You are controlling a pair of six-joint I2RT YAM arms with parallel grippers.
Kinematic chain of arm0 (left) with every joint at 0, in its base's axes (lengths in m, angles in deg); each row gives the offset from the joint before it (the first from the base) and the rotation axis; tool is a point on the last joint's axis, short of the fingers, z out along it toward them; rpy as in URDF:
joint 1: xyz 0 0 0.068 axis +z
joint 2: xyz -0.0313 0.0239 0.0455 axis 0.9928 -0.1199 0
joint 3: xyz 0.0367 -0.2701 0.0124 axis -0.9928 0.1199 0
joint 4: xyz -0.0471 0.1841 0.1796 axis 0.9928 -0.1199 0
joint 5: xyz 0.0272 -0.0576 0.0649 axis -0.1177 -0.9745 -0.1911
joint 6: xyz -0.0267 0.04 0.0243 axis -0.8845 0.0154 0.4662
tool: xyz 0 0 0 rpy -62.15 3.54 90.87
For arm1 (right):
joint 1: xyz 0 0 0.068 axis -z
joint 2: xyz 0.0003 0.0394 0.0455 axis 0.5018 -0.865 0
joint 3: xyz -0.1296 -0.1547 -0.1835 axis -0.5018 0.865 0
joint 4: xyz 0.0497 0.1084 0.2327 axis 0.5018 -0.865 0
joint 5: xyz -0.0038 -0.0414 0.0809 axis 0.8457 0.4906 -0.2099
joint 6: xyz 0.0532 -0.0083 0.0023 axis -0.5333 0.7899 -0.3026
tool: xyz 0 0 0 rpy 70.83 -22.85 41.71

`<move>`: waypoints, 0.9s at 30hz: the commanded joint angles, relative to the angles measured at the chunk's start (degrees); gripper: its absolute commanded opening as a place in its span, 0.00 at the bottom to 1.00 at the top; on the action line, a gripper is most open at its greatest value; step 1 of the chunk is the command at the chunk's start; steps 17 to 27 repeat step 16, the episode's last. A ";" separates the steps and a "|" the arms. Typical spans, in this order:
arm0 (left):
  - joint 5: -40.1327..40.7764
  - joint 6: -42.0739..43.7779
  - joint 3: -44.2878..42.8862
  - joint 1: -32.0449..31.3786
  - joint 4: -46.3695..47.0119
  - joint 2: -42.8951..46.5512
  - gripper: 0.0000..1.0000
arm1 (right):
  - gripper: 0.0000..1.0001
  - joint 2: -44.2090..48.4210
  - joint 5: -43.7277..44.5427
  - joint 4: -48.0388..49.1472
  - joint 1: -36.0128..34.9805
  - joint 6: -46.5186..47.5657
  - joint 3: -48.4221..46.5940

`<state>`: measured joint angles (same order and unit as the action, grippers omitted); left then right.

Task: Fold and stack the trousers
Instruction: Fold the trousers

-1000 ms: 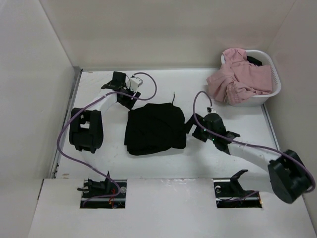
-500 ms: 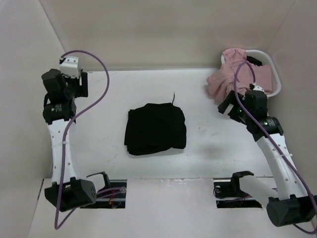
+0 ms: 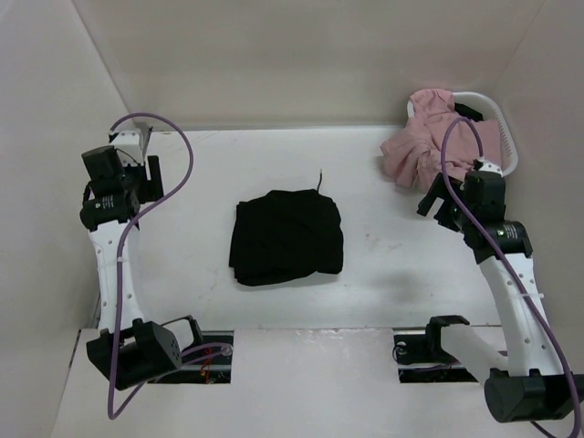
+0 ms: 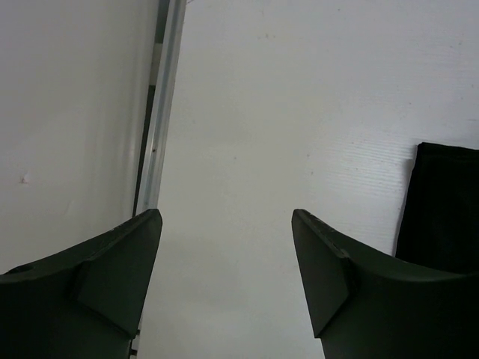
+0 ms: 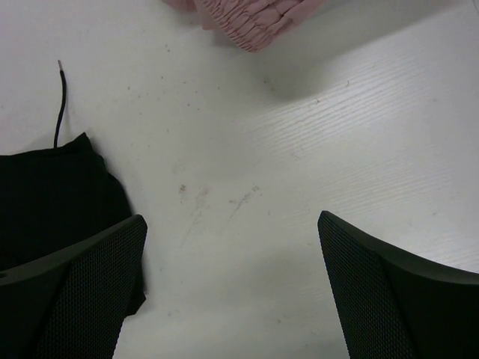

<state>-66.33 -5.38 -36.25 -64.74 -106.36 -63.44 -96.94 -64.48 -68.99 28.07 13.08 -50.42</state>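
The black trousers (image 3: 287, 237) lie folded in a compact square bundle in the middle of the white table, with a thin drawstring (image 3: 320, 178) sticking out at the far edge. My left gripper (image 3: 149, 175) is held up near the left wall, well left of the bundle, open and empty. In the left wrist view the gripper (image 4: 224, 247) hangs over bare table, with the trousers (image 4: 445, 209) at the right edge. My right gripper (image 3: 440, 199) is raised to the right of the bundle, open and empty. The right wrist view shows the gripper (image 5: 232, 254), the trousers (image 5: 52, 194) and the drawstring (image 5: 59, 105) at its left.
A white laundry basket (image 3: 493, 175) stands at the back right with pink clothing (image 3: 438, 141) spilling over its near rim; its hem (image 5: 254, 15) shows in the right wrist view. A metal rail (image 4: 161, 112) runs along the left wall. Walls enclose the table on three sides.
Both arms have drawn back from the trousers and risen, the left toward the left wall, the right toward the basket. The folded bundle has stayed in place.
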 commanded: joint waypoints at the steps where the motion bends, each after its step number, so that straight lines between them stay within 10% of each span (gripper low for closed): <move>1: 0.12 -1.42 -1.77 -0.30 0.32 1.97 0.70 | 1.00 0.35 -0.01 0.32 0.60 1.71 -2.94; 27: 1.17 1.56 -1.07 -3.29 0.14 3.99 0.70 | 1.00 1.14 -1.60 0.06 2.35 3.46 -3.03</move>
